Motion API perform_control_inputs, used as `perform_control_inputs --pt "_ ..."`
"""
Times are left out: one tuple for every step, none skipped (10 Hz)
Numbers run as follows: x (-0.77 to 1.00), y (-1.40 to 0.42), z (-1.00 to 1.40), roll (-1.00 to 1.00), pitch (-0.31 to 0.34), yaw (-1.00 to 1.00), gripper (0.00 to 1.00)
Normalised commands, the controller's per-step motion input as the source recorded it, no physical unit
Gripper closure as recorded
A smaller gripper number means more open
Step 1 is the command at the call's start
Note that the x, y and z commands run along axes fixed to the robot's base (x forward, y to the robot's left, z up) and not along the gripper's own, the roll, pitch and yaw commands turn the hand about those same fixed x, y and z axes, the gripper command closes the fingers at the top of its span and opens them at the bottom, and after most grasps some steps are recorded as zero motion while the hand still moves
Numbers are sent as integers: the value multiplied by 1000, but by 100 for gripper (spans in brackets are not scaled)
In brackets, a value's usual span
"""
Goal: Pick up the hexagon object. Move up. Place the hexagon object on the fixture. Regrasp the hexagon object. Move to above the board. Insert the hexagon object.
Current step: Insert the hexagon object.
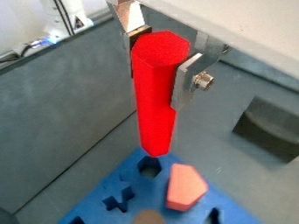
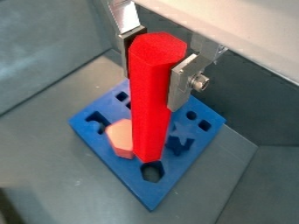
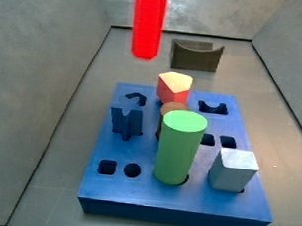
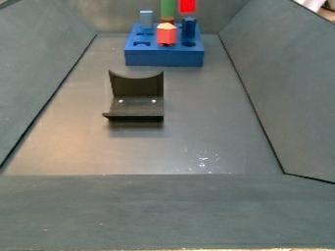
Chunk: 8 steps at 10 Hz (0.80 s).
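Observation:
The hexagon object (image 1: 155, 87) is a long red hexagonal bar. It hangs upright in my gripper (image 1: 160, 52), whose silver fingers (image 1: 187, 77) are shut on its upper end; the same grip shows in a wrist view (image 2: 156, 57). Its lower end hovers above the blue board (image 1: 111, 188), over a dark hole by the board's edge, clear of the board. In a side view the bar (image 3: 148, 20) hangs high above the board (image 3: 173, 204) and the gripper is out of frame. The bar (image 4: 189, 6) also shows at the far end in a side view.
The board holds a green cylinder (image 3: 180, 147), a grey cube (image 3: 235, 170), a salmon faceted piece (image 3: 175, 85) and a blue piece (image 3: 127, 115). The fixture (image 3: 196, 55) stands beyond the board, also seen in a side view (image 4: 135, 96). Grey sloped walls enclose the floor.

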Motion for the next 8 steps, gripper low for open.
perform_control_inputs --pt "-306 0 -597 -229 -126 -746 100" --pt "-226 0 -643 -196 -100 -800 100" --pt "-149 0 -737 -151 -27 -857 100" --pt "-34 -17 -723 -136 0 -817 100" --pt "34 -86 -543 -124 0 -734 100" --pt "189 -77 -397 -183 0 -637 100" --pt "117 -97 -274 -136 0 -469 100" --pt "0 -23 0 26 0 0 100"
